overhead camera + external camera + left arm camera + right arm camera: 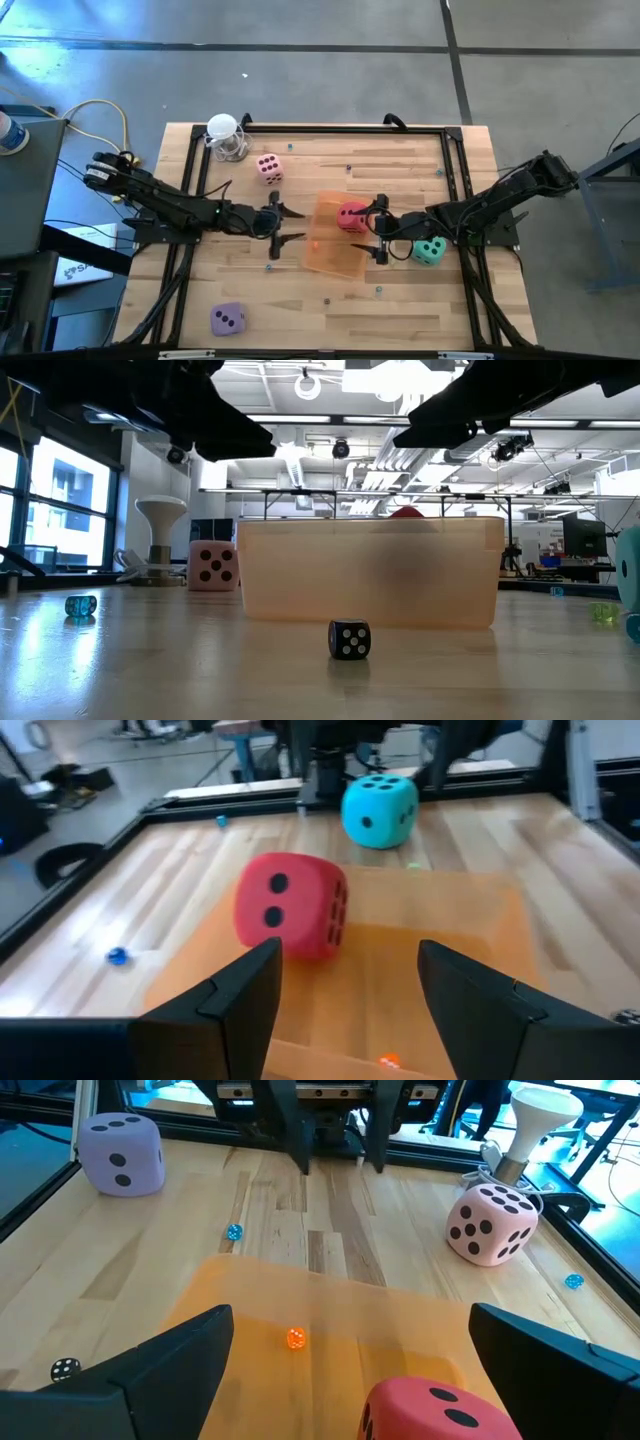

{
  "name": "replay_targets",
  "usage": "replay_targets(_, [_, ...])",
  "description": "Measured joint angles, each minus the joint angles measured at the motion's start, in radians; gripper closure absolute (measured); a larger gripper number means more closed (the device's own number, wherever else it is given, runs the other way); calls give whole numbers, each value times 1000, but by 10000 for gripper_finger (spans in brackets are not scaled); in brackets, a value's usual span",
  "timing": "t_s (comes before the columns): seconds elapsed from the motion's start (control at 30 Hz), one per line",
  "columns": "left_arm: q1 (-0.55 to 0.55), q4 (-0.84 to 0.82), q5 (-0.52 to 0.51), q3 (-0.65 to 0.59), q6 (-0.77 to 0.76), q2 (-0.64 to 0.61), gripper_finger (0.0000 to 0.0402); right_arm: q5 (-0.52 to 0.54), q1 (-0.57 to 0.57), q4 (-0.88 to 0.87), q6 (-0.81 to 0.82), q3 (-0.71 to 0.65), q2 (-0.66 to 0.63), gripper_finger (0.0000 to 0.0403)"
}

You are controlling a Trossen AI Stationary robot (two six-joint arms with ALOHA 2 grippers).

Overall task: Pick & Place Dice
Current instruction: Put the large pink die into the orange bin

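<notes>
Large dice, four of them, lie scattered over the wooden table (400,300). Red die (351,216) sits inside the translucent orange tray (330,255), at the tray's upper right in the high view, just right of frame centre. Pink die (268,168) rests on bare wood at upper centre-left, beside a small white stand (225,137). Teal die (430,250) sits right of the tray, under my right arm. Lilac die (228,319) lies alone at lower left, well apart from the rest.

My left hand (286,224) hovers just left of the tray, fingers spread apart and holding nothing; in the left wrist view its two dark fingers (235,1005) frame the red die (291,905), with the teal die (379,811) farther back. My right hand (380,229) hangs at the tray's right edge, just beside the red die, fingers wide apart and empty. The right wrist view shows the red die (440,1410) low between those fingers (160,1370), not touched by either, with the pink die (491,1225) and lilac die (122,1153) beyond.

A tiny orange die (296,1338) lies on the tray floor. A tiny black die (350,639) stands on the table in front of the tray wall (370,585) in the low view, and a tiny blue die (81,605) lies at far left.
</notes>
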Motion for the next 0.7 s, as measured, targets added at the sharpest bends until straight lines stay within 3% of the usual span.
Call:
replay_targets(0.23, [-26, -2, -24, 0, 41, 0, 107, 0, 0, 0, -1, 0, 0, 6])
replay_targets(0.43, [-73, -2, -206, 0, 53, 0, 18, 0, 0, 0, -1, 0, 0, 6])
replay_targets(0.5, [-89, -2, -251, 0, 59, 0, 7, 0, 0, 0, -2, 0, 0, 6])
replay_targets(0.7, [-127, -3, -257, 0, 120, 0, 6, 0, -1, 0, -2, 0, 0, 6])
